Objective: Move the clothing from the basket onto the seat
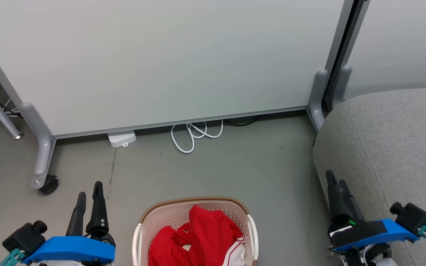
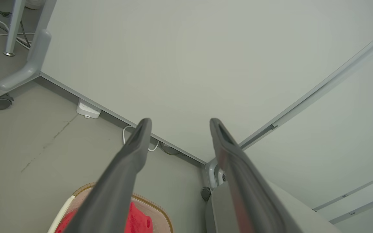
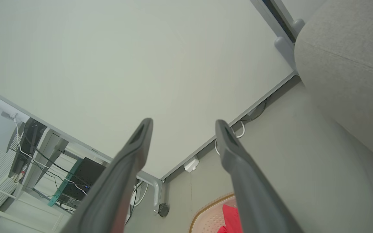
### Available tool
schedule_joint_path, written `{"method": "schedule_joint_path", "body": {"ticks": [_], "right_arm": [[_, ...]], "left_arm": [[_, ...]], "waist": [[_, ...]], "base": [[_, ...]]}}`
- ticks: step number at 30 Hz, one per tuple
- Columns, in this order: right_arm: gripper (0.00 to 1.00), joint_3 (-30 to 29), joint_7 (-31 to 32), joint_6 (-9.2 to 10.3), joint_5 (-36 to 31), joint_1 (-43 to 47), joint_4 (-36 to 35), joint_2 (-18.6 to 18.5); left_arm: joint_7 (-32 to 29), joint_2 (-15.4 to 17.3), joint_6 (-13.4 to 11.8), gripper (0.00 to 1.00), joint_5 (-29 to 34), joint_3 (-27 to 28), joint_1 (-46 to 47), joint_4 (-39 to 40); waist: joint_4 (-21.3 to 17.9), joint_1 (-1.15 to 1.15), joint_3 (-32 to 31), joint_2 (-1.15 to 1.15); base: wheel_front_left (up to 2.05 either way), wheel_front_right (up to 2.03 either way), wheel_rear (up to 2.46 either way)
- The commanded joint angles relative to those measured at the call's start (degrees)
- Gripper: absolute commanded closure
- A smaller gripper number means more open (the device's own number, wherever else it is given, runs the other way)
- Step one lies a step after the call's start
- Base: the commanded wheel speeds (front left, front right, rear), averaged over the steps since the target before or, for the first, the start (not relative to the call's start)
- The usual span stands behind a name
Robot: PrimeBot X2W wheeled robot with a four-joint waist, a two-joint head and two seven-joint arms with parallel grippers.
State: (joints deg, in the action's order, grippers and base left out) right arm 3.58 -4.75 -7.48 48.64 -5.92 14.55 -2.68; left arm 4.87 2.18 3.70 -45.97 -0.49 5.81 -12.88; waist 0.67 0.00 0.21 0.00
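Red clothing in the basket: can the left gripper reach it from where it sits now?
Probably yes. The left gripper is open and empty beside the basket, whose top is uncovered; the red clothing lies heaped inside with nothing between them.

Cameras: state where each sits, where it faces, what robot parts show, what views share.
Head view: on the head, facing forward and down at basket, clothing, seat; left gripper and right gripper, both open.
Left wrist view: on left wrist, facing along its fingers toward the partition panel.
Right wrist view: on right wrist, along its fingers toward that panel.
Shared: basket and clothing, in all three.
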Motion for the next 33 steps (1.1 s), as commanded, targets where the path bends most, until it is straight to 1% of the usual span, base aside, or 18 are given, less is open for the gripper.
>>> {"method": "schedule_joint_path", "body": {"ticks": [1,14,33], "right_arm": [[0.0,0.58,-0.71,-0.02,-2.15,-1.39,-0.29,-0.19],[0.0,1.66,-2.95,-0.01,-11.53,-1.61,1.52,-0.21],[0.0,2.76,-5.75,-0.01,-22.55,-1.64,2.9,-0.25]], "left_arm": [[0.63,0.56,-0.16,0.0,2.25,-0.41,1.55,0.39],[2.87,0.63,-0.9,0.0,11.71,-1.95,1.8,-0.81],[5.58,0.7,-1.2,0.0,23.31,-3.18,1.82,-1.65]], "waist": [[0.04,0.0,-0.03,0.0],[0.27,0.0,-0.25,0.0],[0.56,0.0,-0.21,0.0]], "base": [[0.0,0.0,0.0],[0.0,0.0,0.0],[0.0,0.0,0.0]]}}
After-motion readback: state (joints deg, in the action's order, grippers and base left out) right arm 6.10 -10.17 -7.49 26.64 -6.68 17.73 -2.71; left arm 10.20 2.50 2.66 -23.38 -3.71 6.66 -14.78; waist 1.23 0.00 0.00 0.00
